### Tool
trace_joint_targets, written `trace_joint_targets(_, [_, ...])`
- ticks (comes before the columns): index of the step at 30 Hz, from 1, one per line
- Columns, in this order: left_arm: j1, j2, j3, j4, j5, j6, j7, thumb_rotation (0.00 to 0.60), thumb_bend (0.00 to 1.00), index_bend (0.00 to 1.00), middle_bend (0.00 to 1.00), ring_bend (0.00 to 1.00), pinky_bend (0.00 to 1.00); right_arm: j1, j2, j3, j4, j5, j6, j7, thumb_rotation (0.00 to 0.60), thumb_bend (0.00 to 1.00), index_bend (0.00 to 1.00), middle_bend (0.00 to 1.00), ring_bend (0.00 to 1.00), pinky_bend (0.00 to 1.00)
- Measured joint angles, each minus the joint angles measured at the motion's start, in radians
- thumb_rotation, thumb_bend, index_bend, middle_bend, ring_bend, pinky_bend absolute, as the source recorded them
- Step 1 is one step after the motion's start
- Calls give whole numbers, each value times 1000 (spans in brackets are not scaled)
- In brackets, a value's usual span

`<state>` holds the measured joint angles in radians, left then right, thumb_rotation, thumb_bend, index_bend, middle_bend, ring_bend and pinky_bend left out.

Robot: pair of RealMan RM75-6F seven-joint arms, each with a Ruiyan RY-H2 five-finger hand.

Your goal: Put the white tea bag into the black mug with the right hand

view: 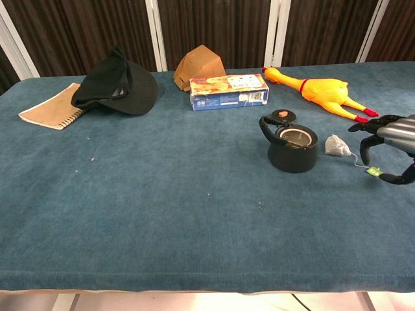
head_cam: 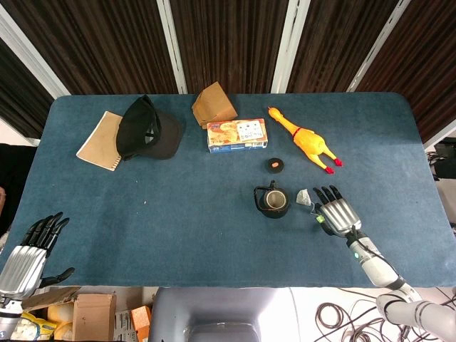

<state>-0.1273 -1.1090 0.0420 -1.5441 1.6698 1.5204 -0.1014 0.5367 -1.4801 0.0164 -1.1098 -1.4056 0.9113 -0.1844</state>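
The black mug (head_cam: 271, 201) (view: 293, 148) stands upright on the blue table, its mouth open and its handle toward the far left. Just right of it, the white tea bag (head_cam: 304, 197) (view: 336, 146) lies on the cloth. Its string runs to a small green tag (view: 374, 171). My right hand (head_cam: 335, 211) (view: 389, 139) rests right of the bag with fingers spread and bent downward over the tag; it holds nothing that I can see. My left hand (head_cam: 32, 249) hangs off the table's near left corner, fingers apart and empty.
A yellow rubber chicken (head_cam: 305, 139) (view: 321, 89) lies behind the mug, with a small orange-topped disc (head_cam: 275, 165) between them. A blue and orange box (head_cam: 237, 134), a brown paper bag (head_cam: 214, 105), a black cap (head_cam: 146, 130) and a spiral notebook (head_cam: 100, 141) sit along the back.
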Motion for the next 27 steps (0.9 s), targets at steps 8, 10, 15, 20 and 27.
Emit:
trace_joint_targets(8, [2, 1, 0, 1, 0, 3, -3, 600, 28, 0, 0, 0, 103, 1, -3, -3, 7, 2, -5, -15, 600, 302, 461, 35, 0, 13])
trace_joint_targets(10, [3, 2, 0, 1, 0, 3, -4, 600, 28, 0, 0, 0, 103, 2, -8, -3, 11, 4, -9, -16, 600, 302, 464, 35, 0, 13])
trace_joint_targets(15, [4, 2, -1, 0, 0, 3, -2, 600, 29, 0, 0, 0, 103, 9, -20, 0, 23, 9, -20, -18, 600, 302, 473, 35, 0, 13])
trace_joint_targets(20, [2, 3, -2, 1, -2, 0, -5, 600, 28, 0, 0, 0, 103, 9, -28, 2, 31, 6, -10, -17, 600, 302, 503, 35, 0, 13])
trace_joint_targets(27, [4, 3, -3, 2, -1, 3, -7, 600, 28, 0, 0, 0, 103, 9, -34, 0, 42, 9, -16, -22, 600, 302, 527, 35, 0, 13])
